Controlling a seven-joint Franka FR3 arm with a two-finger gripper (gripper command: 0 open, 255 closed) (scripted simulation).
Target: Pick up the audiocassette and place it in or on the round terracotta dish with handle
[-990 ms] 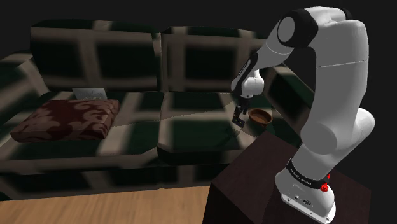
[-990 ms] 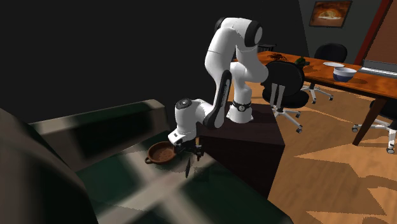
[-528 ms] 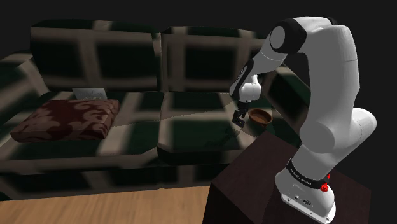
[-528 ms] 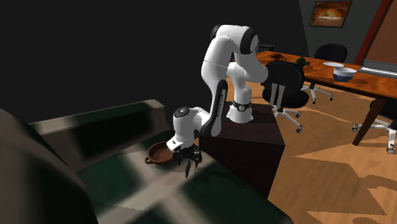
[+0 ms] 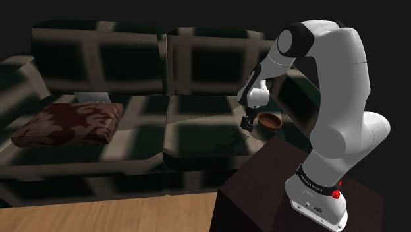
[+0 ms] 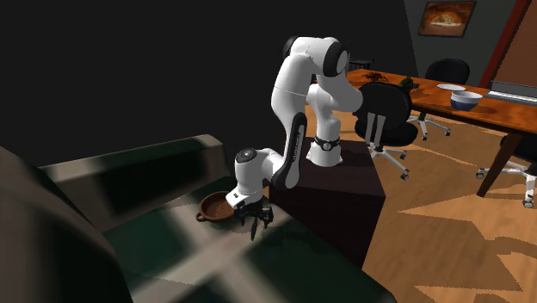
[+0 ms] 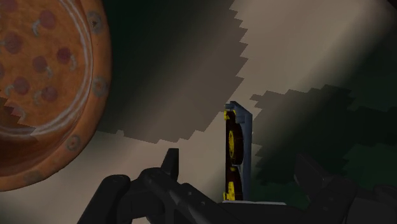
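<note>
Your gripper (image 6: 259, 215) hangs just beside the dish, its two black fingers open on either side of the audiocassette (image 7: 235, 149), which stands on edge between them, resting on the seat below. The round terracotta dish (image 7: 95, 76), spotted inside and empty, rests on the seat near the cassette's flat side, not under it. By these signs you are in the pick step: the cassette is not yet grasped. Your next move calls for getting the fingers down around the cassette, then closing them on it; if held on edge, the cassette may tip when it later lands. Out from the dish, the dark plaid sofa (image 5: 197, 125) bears a maroon patterned cushion (image 5: 69, 123) well apart from it. The dark stand (image 5: 263, 188) is near the dish; beyond lie a wood floor (image 6: 430, 232), office chairs (image 6: 383, 108) and a table (image 6: 495, 112) with a bowl (image 6: 466, 100).
</note>
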